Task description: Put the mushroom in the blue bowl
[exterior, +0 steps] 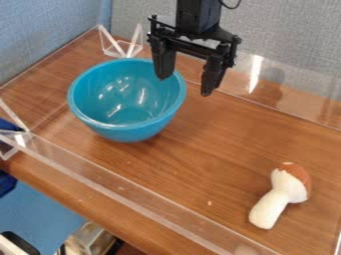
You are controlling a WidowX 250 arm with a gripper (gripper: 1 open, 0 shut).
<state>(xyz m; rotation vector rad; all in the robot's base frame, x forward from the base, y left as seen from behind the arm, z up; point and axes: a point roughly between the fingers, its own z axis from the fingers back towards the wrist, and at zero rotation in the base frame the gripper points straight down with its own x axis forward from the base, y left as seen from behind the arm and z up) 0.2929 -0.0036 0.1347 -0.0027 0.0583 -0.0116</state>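
Note:
The blue bowl (126, 98) sits at the left of the wooden table, round, glossy turquoise and empty. The mushroom (280, 195) lies on its side near the front right corner, cream stem toward the front, reddish-brown cap behind. My gripper (186, 82) hangs pointing straight down just behind the bowl's right rim, well away from the mushroom. Its two black fingers (209, 78) stand apart, open, with nothing between them.
A low clear acrylic wall (120, 171) borders the wooden table (213, 139) along the front and left, with more clear panels at the back. A blue wall stands behind on the left. Bare wood lies between bowl and mushroom.

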